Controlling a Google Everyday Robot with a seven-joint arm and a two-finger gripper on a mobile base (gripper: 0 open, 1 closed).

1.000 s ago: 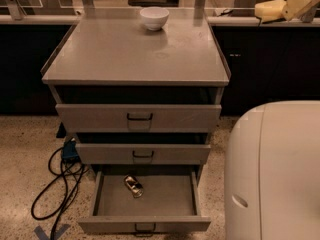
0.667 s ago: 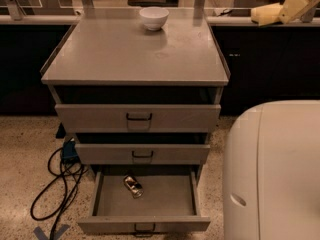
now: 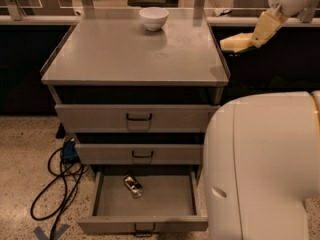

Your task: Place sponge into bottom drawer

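Abt halfway imo: my gripper [image 3: 254, 37] is clamped on the sponge [image 3: 234, 43] up by the cabinet's [image 3: 135, 54] top-right edge, bottom drawer [image 3: 170, 200] already open, drop-in not done yet.

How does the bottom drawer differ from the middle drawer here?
The bottom drawer is pulled far out, the middle drawer nearly shut. The bottom drawer shows a small shiny item; the middle drawer's inside is hidden. Both are grey. The gripper holds the sponge beside the cabinet top.

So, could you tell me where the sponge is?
The sponge is upper right in the camera view, held by the gripper just off the right edge of the cabinet.
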